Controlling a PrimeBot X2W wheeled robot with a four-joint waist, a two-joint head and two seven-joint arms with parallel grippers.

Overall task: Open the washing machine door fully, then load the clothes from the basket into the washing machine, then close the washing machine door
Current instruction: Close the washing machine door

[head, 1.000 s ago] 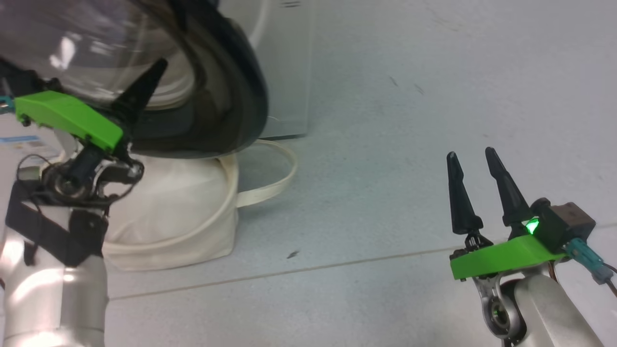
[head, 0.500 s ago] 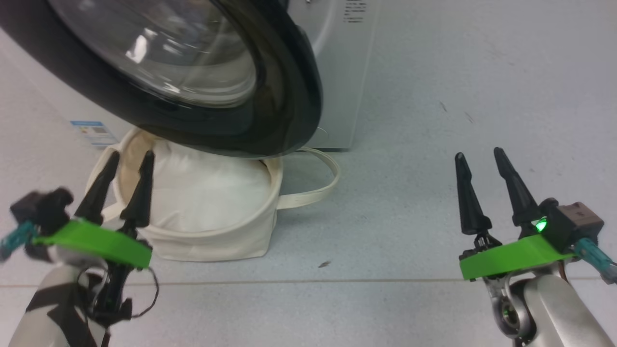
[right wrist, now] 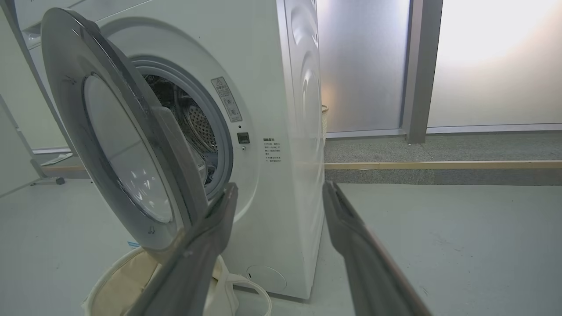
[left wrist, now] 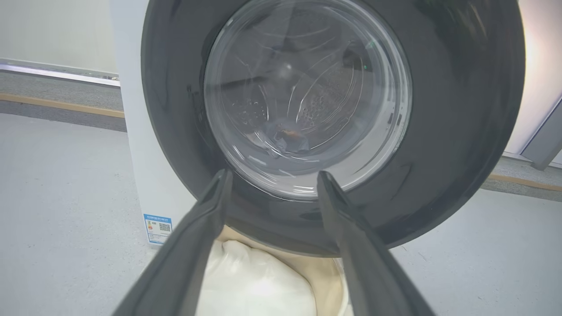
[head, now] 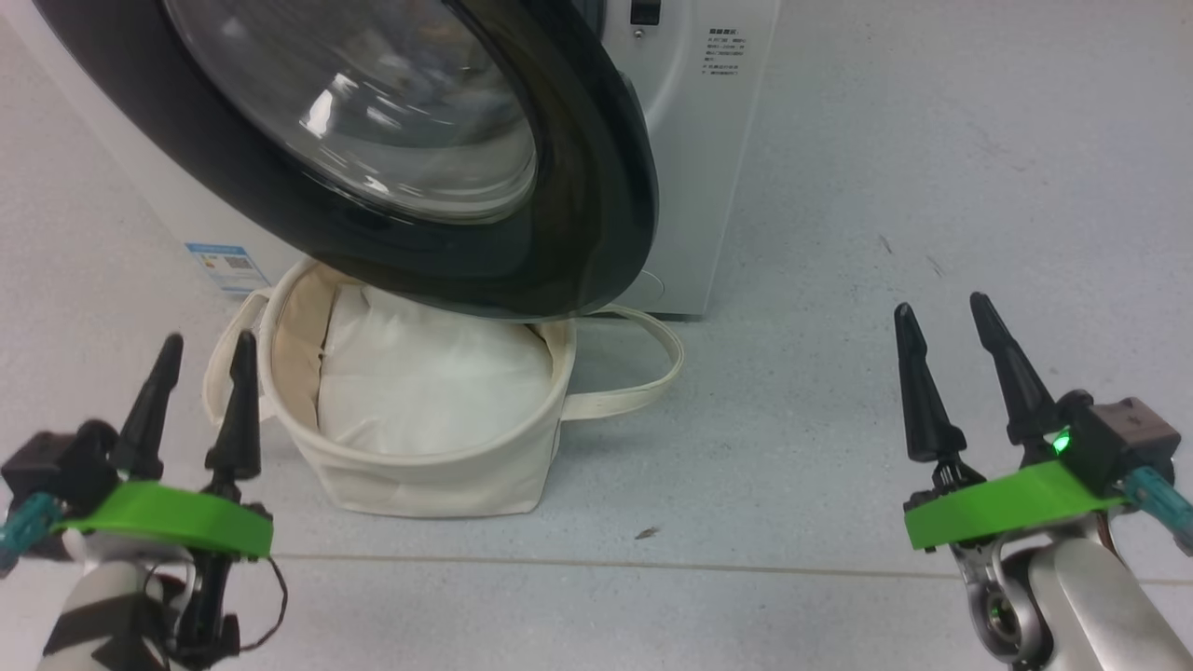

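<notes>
Both my left gripper (head: 209,338) and right gripper (head: 939,304) gape empty. The round black-rimmed glass door (head: 578,186) hangs ajar over the cream canvas basket (head: 419,485); closing looks next, a push on its rim.

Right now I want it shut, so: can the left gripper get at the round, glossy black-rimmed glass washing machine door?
Probably yes: the open left gripper points at the washing machine door, nothing between; the cream canvas basket sits lower, under it.

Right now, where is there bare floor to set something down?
Bare floor lies right of the basket and machine, up to the right gripper, and in front of the basket, beside the left gripper. Crowded: under the door, which overhangs the basket.
</notes>
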